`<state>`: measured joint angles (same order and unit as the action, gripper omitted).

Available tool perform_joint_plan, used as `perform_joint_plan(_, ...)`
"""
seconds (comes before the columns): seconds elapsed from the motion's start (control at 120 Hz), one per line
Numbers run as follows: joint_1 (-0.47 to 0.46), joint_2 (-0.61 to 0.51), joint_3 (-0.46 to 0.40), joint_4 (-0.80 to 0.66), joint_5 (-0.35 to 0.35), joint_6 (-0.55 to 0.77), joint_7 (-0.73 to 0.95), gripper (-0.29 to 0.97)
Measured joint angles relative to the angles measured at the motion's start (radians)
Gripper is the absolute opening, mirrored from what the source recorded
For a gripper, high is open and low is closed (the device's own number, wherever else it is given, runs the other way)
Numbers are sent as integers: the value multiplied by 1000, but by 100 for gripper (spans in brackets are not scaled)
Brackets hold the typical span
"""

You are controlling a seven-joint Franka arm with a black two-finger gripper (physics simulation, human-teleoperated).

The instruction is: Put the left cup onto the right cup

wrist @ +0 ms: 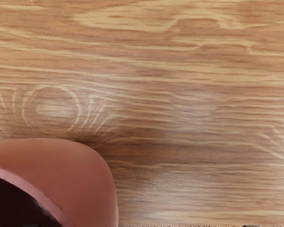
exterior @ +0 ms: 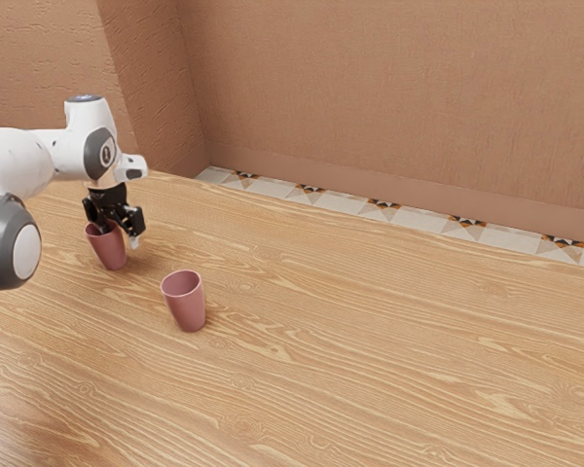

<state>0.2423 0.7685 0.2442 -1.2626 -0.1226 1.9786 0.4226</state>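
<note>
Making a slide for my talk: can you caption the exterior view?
The gripper sits at the rim of one pink cup, the other cup standing apart on the wooden table.

light: even, bright | shadows: faint, soft by left cup (wrist: pixel 61 175) | sheen: table (wrist: pixel 194 111)

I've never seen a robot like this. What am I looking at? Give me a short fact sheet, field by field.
arm: white, reaching in from the exterior view's left
gripper: black, down at the rim of the left cup
left cup: pink, mouth up, directly under the gripper
right cup: pink, upright, mouth up, standing alone and apart from the left cup
table: light wood grain
wall: brown, with a patterned tile strip at its foot
stacking: not yet done; the cups are side by side
</note>
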Motion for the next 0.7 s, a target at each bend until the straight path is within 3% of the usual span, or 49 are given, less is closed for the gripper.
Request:
perform_joint_plan(0.125,8,-1,3,-4,-3,6,9,21)
perform_joint_plan(0.258,9,-3,6,-5,-3,9,17,4)
perform_joint_plan(0.442,9,-3,6,-5,-3,12,24,-6)
perform_joint_plan(0.7,10,-42,6,-24,8,6,30,-9)
